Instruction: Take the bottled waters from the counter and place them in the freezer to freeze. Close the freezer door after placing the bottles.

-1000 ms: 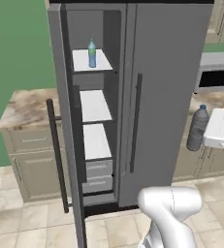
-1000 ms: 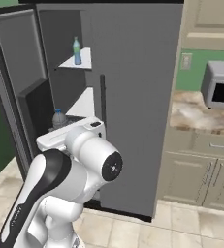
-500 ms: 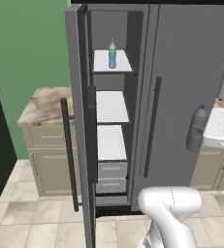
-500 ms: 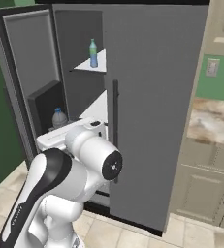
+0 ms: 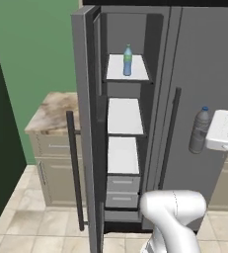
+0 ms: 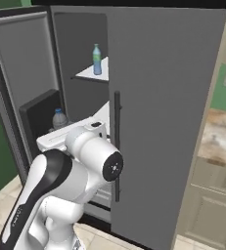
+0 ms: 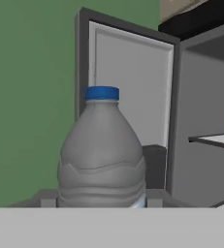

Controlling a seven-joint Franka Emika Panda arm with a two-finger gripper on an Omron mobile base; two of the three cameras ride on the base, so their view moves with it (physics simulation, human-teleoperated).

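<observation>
The dark grey-blue bottle with a blue cap stands upright between my fingers; my gripper is shut on its lower body. From the left base the same grey bottle hangs in front of the fridge's right door, held by my gripper. The clear light blue bottle with a green cap stands on the top shelf of the open freezer. The freezer door is swung wide open to the left. The bottle on the shelf and the held bottle also show from the right base.
The plain right fridge door is closed, its dark handle next to the freezer opening. The marbled counter lies left, behind the open door. Another counter sits right of the fridge. Two white drawers fill the freezer's bottom.
The base has driven, so the fridge has slid rightwards in both base views, with the open freezer nearer the middle of the left one. The grey bottle stays in my gripper.
</observation>
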